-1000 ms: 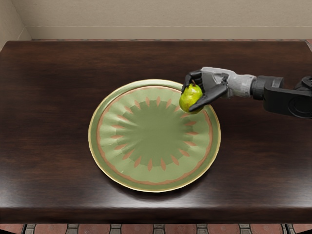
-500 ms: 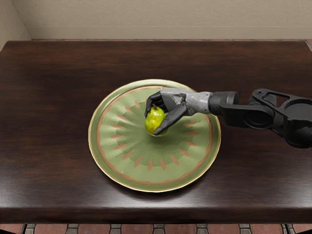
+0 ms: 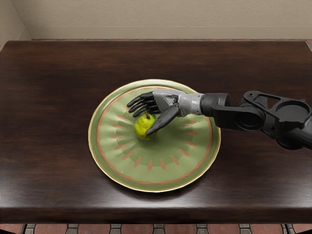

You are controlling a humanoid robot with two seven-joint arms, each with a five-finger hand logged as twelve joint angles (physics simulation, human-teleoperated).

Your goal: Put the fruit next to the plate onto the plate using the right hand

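A yellow-green pear (image 3: 143, 126) rests near the middle of the large green plate (image 3: 161, 168), which has a gold rim and an orange petal pattern. My right hand (image 3: 140, 117) reaches in from the right edge and hovers just over the pear. Its fingers (image 3: 139, 103) are spread out above and behind the fruit, no longer wrapped around it. The thumb (image 3: 158, 124) lies along the pear's right side, touching or nearly touching it. The left arm does not show.
The plate sits on a dark wooden table (image 3: 48, 97), with bare wood on every side of it. The right forearm (image 3: 263, 116) stretches above the plate's right rim. A beige wall runs behind the table.
The right hand carried the pear from the plate's upper right rim leftwards to its centre, lowered it, and spread its fingers off the fruit.
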